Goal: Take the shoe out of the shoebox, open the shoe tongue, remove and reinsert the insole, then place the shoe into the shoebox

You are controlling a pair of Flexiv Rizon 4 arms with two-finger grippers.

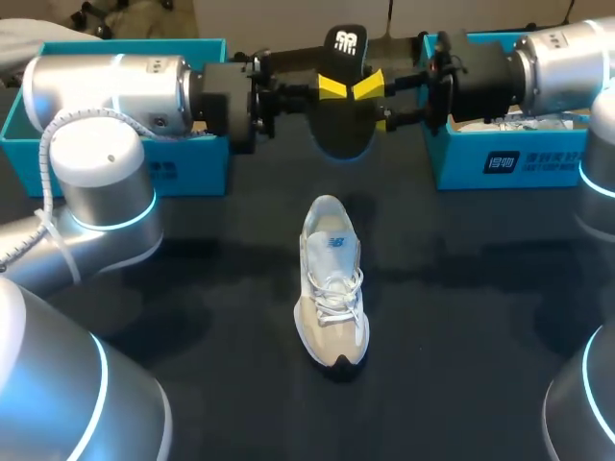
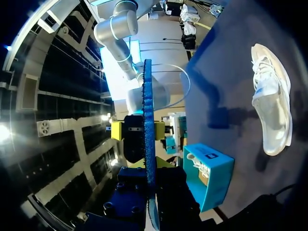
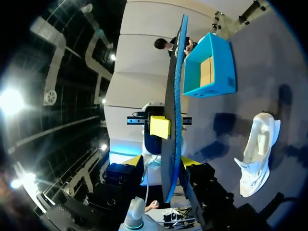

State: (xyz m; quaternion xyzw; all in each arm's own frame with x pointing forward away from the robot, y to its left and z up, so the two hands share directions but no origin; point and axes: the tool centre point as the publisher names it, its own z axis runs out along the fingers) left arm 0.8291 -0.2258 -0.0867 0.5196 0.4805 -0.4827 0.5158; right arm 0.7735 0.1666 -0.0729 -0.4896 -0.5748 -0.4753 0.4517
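The dark insole (image 1: 346,48) is held up on edge above the back middle of the table, between my two arms. My left gripper (image 1: 332,88) is shut on it; in the left wrist view the insole (image 2: 147,110) rises edge-on out of my own fingers (image 2: 150,179). My right gripper (image 1: 377,104) faces it from the other side, its yellow tips straddling the insole (image 3: 172,120) with a gap still showing, so it is open (image 3: 162,161). The pale beige shoe (image 1: 332,279) lies on the dark table below, toe towards the front, also visible in the wrist views as the shoe (image 2: 272,96) (image 3: 257,149).
Two open teal shoeboxes stand at the back: one on the left (image 1: 183,163) behind my left arm, one on the right (image 1: 509,158) with paper inside. Each wrist view shows the box across from it (image 2: 209,173) (image 3: 211,67). My arms' big joints fill both front corners.
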